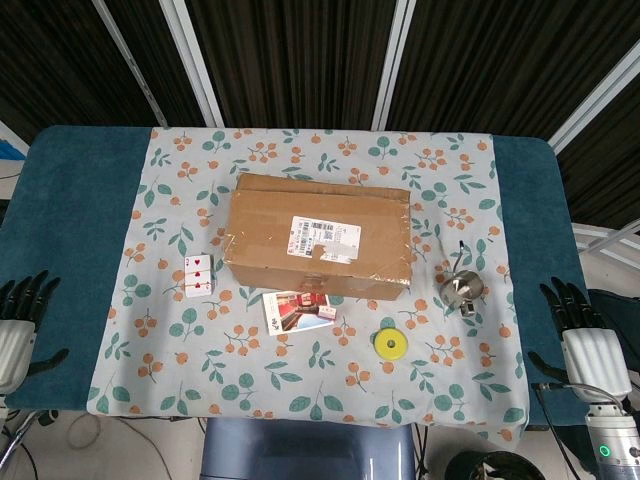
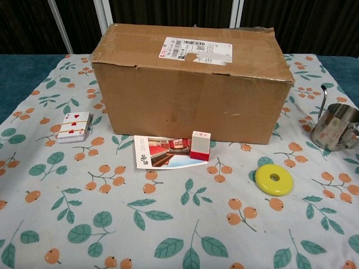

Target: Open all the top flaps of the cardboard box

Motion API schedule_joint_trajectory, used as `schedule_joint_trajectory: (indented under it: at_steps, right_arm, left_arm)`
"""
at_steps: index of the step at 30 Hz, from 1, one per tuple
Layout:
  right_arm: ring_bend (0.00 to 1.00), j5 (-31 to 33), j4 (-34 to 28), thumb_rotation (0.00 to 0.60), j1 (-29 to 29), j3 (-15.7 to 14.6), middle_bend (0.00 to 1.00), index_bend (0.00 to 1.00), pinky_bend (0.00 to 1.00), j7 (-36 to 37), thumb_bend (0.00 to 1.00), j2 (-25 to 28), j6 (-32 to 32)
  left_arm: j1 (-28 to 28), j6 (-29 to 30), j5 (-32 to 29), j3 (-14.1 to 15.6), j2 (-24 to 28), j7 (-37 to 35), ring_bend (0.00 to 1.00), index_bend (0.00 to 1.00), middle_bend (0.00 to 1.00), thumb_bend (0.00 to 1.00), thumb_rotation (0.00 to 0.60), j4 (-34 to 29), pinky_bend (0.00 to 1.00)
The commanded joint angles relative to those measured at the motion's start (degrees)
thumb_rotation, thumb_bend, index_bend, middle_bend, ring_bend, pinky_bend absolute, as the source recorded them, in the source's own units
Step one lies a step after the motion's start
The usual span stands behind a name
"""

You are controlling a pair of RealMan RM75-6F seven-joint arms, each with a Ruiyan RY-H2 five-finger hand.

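Box [image 1: 318, 236] at worktop [image 1: 80, 200] centre, flaps closed, long axis left to right. Well apart from left hand [image 1: 20, 315] and right hand [image 1: 583, 325], both released at near edges.

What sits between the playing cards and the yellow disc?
Head view: a postcard with a small red-and-white block on it, lying between the playing cards and yellow disc.

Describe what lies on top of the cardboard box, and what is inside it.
On top of the cardboard box is a white shipping label and tape. The top flaps are closed, so the inside cannot be seen.
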Motion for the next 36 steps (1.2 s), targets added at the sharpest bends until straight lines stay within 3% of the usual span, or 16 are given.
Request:
schedule_joint_trajectory:
  at_steps: [1, 32, 34, 36]
  right_arm:
    - [0.00, 0.28, -0.05, 0.600, 0.04, 0.07, 0.00, 0.00, 0.25, 0.10, 0.22, -0.05, -0.22]
    - [0.00, 2.56, -1.52, 0.600, 0.01, -0.07, 0.00, 0.00, 0.25, -1.52, 0.22, -0.68, -1.90]
    - [0.00, 2.85, -1.56, 0.600, 0.05, -0.04, 0.00, 0.00, 0.25, -1.59, 0.22, -0.77, -2.14]
    - [0.00, 3.19, -1.54, 0.600, 0.09, 0.04, 0.00, 0.00, 0.25, -1.58, 0.22, -0.86, -2.36]
  left_arm:
    - [-0.02, -0.19, -0.18, 0.01, -0.01, -0.02, 0.00, 0.00, 0.00, 0.06, 0.600, -0.13, 0.00]
    - [-0.29, -1.26, -2.48, -0.58, -0.44, 1.46, 0.00, 0.00, 0.00, 0.07, 0.600, -0.78, 0.00]
    - [-0.34, -1.03, -2.47, -0.78, -0.64, 1.80, 0.00, 0.00, 0.00, 0.09, 0.600, -0.67, 0.00]
    - [-0.42, -1.10, -2.60, -0.87, -0.67, 1.85, 0.00, 0.00, 0.00, 0.17, 0.600, -0.78, 0.00]
